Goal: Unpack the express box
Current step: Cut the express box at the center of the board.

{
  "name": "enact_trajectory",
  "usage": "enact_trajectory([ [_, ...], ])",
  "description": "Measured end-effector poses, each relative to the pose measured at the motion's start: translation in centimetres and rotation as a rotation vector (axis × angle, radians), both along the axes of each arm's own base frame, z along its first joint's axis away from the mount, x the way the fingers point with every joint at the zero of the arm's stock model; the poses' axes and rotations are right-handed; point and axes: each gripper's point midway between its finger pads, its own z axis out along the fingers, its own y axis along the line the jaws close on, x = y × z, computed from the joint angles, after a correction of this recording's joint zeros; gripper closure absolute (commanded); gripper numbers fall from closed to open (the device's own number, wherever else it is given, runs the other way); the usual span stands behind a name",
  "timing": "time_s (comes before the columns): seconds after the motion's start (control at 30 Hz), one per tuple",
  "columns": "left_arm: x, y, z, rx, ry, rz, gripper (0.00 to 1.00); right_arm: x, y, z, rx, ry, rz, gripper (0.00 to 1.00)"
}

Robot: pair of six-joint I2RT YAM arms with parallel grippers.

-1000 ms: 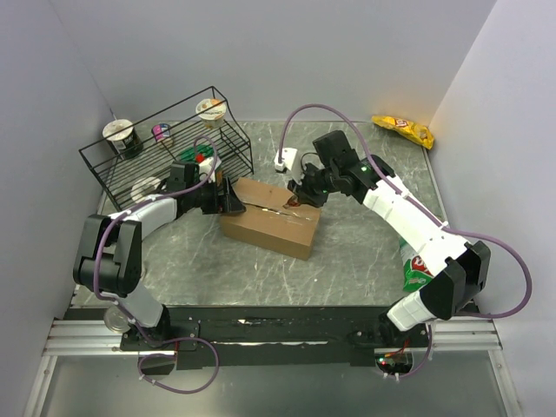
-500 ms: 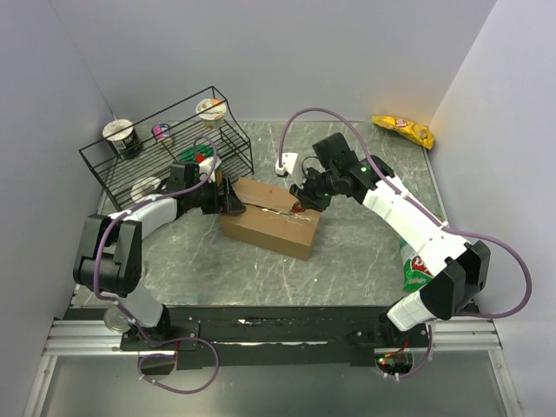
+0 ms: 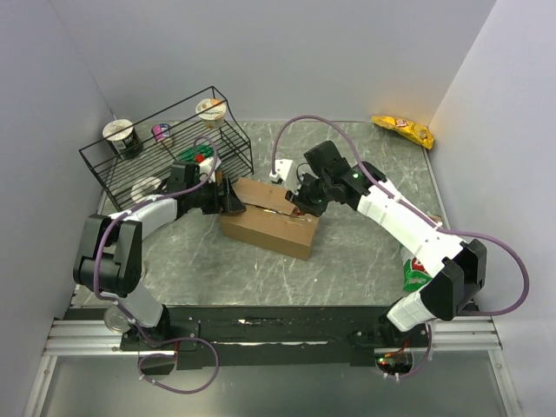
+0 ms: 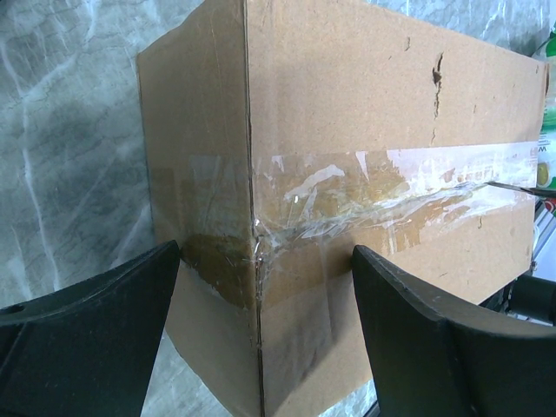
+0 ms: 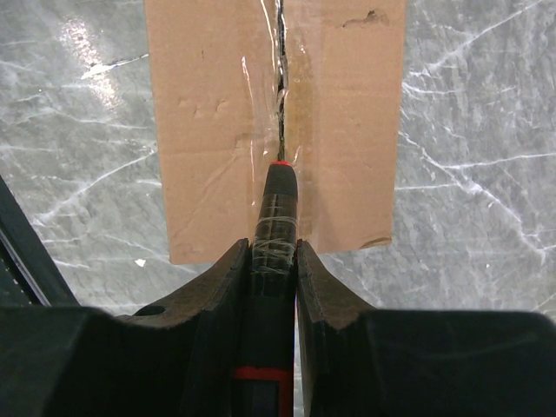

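The express box is a brown carton lying mid-table, its centre seam taped over with clear tape. My right gripper is shut on a black tool with a red tip. The tool's tip rests on the taped seam on top of the box, near its right end. My left gripper is open at the box's left end. Its fingers straddle the taped top edge of the box. I cannot tell whether they press on the cardboard.
A black wire rack holding cups and small packets stands at the back left, close behind my left gripper. A yellow snack bag lies at the back right. A green packet sits by the right arm's base.
My right gripper has moved only slightly over the box top with the tool, along the taped seam. The left gripper and the box have stayed put.
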Motion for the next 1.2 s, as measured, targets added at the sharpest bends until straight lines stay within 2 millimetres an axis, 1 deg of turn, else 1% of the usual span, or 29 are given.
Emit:
enact_trajectory([
  [0.07,0.0,0.0,0.0,0.001,-0.001,0.001,0.16,0.0,-0.1,0.0,-0.005,0.002,-0.002,1.00],
  [0.23,0.1,0.0,0.0,0.004,-0.002,0.002,0.16,-0.1,-1.3,-0.3,-0.022,0.025,-0.026,1.00],
  [0.33,0.1,0.0,0.0,0.005,-0.004,0.004,0.17,-0.3,-1.9,-0.1,-0.023,0.032,-0.039,1.00],
  [0.53,0.2,0.1,-0.1,0.009,-0.001,0.018,0.20,-1.4,-3.8,0.8,-0.044,0.035,-0.078,1.00],
  [0.67,0.3,0.1,-0.1,0.009,-0.001,0.025,0.21,-2.3,-4.9,1.0,-0.050,0.025,-0.094,1.00],
  [0.87,0.5,-0.2,-0.1,0.007,-0.009,0.020,0.21,-3.2,-5.5,0.7,-0.043,0.014,-0.098,1.00],
  [1.03,0.5,-0.2,-0.1,0.007,-0.010,0.021,0.23,-3.3,-5.9,0.7,-0.038,0.015,-0.107,1.00],
  [1.1,0.5,-0.2,-0.1,0.007,-0.010,0.021,0.23,-3.3,-6.2,0.8,-0.037,0.021,-0.116,1.00],
  [1.2,0.6,-0.4,-0.1,0.004,-0.012,0.020,0.23,-3.9,-7.3,0.6,-0.049,0.043,-0.139,1.00],
])
